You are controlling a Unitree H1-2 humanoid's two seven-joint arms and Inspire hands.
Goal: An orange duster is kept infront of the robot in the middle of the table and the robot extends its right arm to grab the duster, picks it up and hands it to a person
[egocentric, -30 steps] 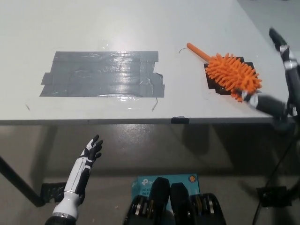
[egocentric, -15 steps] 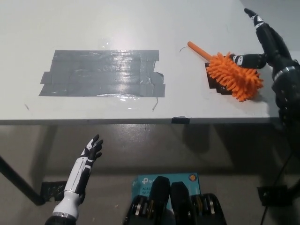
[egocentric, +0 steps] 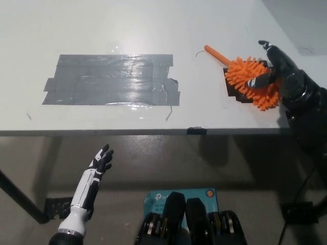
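The black right hand [egocentric: 278,76] is coming down to the orange duster [egocentric: 253,81], fingers spread over its bristles, not yet clamped; the grasp begins. The white left hand [egocentric: 99,163] hangs released below the table [egocentric: 153,30].

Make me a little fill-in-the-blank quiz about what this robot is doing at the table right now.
1. The duster on the table is ____ in colour.
2. The robot's ____ hand is over the duster's fluffy head.
3. The white left hand hangs ____ the table edge, its fingers apart.
4. The big patch of tape on the table is ____.

Missing words: orange; right; below; grey
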